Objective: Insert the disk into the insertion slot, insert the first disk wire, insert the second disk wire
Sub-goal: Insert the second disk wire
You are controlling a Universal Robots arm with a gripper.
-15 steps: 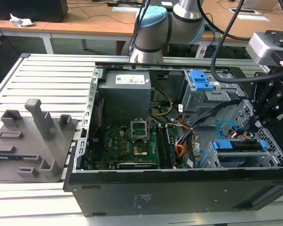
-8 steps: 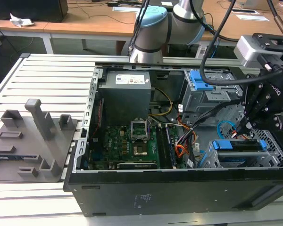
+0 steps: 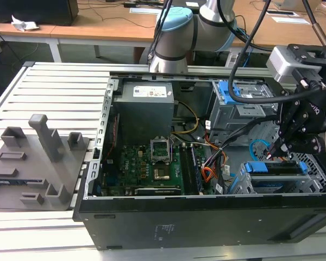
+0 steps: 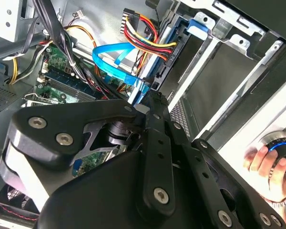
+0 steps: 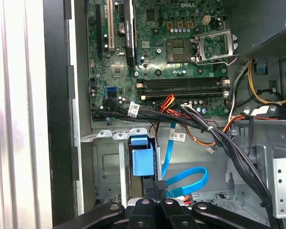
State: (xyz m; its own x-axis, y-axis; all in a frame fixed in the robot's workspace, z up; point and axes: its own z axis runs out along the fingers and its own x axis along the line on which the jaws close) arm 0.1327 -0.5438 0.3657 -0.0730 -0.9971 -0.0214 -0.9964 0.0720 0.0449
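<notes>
While the disk [image 3: 277,167] sat in the insertion slot [image 3: 271,185] at the exterior view's right, the claw [image 5: 158,198] pinched the flat blue wire [image 5: 183,183] at its plug; limp and light, it looked best held by that stiff connector.

In the second wrist view the gripper [image 4: 150,102] is covering most of the disk [image 4: 178,52], and its fingertips are too crowded by the blue cable [image 4: 114,59] to tell. Outside the case, a hand [image 4: 271,167] is being cut by the picture's edge.
</notes>
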